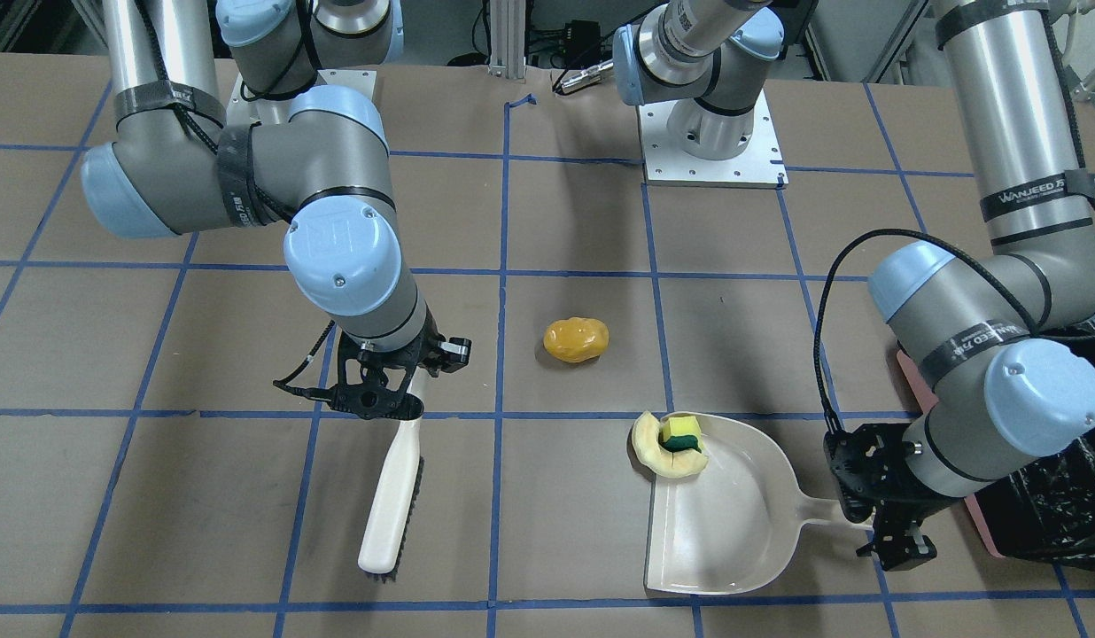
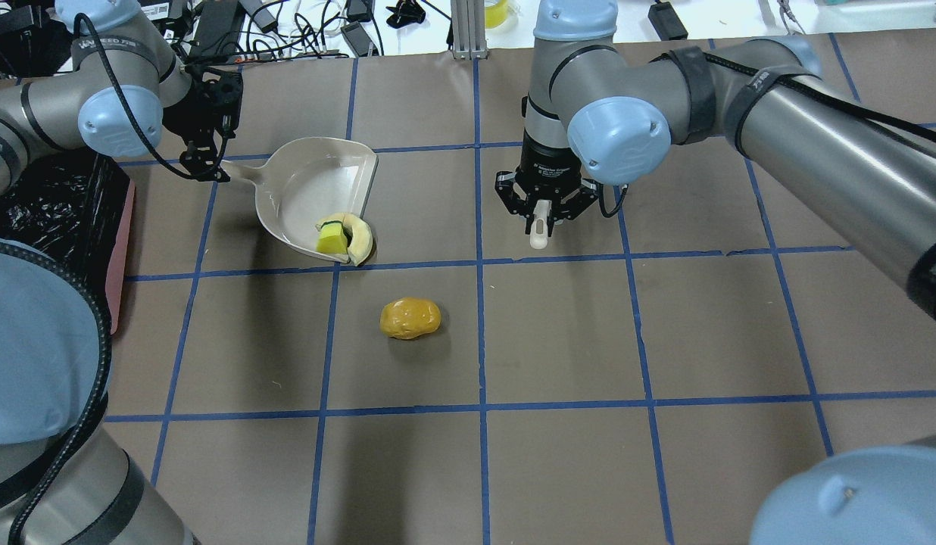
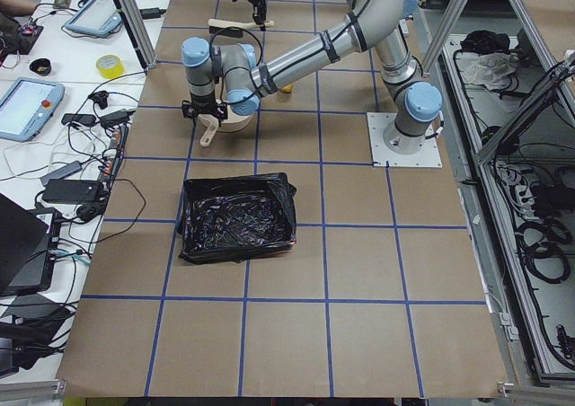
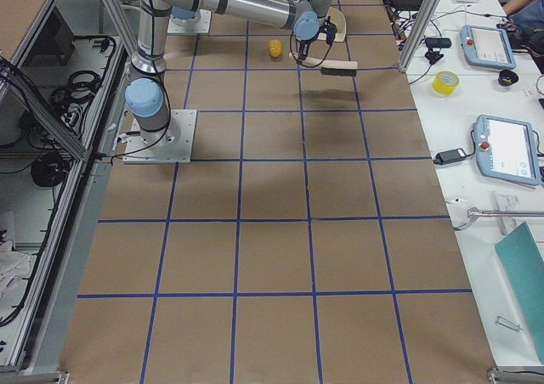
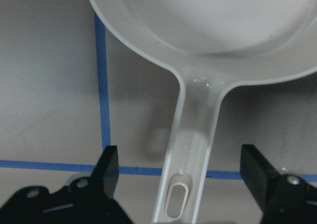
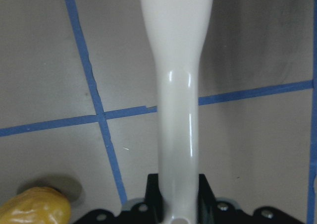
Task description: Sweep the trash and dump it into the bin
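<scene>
The glossy orange-yellow lump [image 1: 576, 340] lies alone on the table and also shows in the overhead view [image 2: 410, 318]. The pale yellow slice [image 1: 654, 447] and the yellow-green sponge wedge [image 1: 680, 432] sit at the mouth of the cream dustpan [image 1: 733, 523]. My left gripper [image 1: 893, 532] is open, its fingers [image 5: 106, 169] on either side of the dustpan handle [image 5: 190, 149]. My right gripper [image 1: 379, 399] is shut on the handle of a cream brush [image 1: 390, 496], with the lump off to its side [image 6: 29, 211]. The bin [image 1: 1052, 505], pink with a black bag, stands beside the left arm.
Blue tape lines grid the brown table [image 2: 559, 333]. The bin also shows in the left-side view [image 3: 238, 217]. Both arm bases [image 1: 711, 133] are bolted at the robot's side. Benches with tablets and cables lie beyond the table's far edge [image 3: 54, 101].
</scene>
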You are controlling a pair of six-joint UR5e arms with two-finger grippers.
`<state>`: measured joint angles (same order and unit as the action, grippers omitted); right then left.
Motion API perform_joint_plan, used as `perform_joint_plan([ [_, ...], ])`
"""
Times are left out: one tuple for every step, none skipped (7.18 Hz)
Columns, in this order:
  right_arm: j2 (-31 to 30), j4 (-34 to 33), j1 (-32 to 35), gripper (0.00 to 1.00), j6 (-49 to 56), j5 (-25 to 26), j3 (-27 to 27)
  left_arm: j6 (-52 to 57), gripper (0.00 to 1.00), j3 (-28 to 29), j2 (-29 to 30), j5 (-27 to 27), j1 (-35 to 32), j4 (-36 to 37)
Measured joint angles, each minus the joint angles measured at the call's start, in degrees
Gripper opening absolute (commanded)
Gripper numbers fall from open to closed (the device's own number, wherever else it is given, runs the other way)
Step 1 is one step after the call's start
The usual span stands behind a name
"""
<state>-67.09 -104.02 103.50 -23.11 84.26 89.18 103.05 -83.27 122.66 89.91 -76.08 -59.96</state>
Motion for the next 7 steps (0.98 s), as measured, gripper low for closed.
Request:
perform_joint_plan([
  [0.23,-0.67,2.93,0.0,-5.08,-0.32,0.25,0.93,0.88,-0.3,0.69,0.63,0.33,0.2],
  [1.05,-0.7,6.47,0.0,-10.28,-0.55,0.06,1.19,0.84,-0.56,1.05,0.91,0.46,0.25],
  [2.24,-0.6,9.61,0.0,-14.73,-1.49,-0.14,1.06,0.57,-0.73,1.22,0.98,0.51,0.26],
  [3.32,-0.59,12.26,0.0,-18.61,-2.9,-0.29,0.85,0.26,-0.84,1.3,0.87,0.51,0.23],
  [3.94,-0.61,14.01,0.0,-21.26,-4.24,-0.41,0.76,0.16,-1.07,1.31,0.6,0.52,0.21],
  [4.22,-0.61,14.9,0.0,-22.73,-5.94,-0.66,0.68,0.1,-1.4,1.27,0.45,0.55,0.22],
  [4.62,-0.6,15.64,0.0,-23.99,-7.26,-1.48,0.62,0.08,-1.65,1.16,0.39,0.55,0.25],
])
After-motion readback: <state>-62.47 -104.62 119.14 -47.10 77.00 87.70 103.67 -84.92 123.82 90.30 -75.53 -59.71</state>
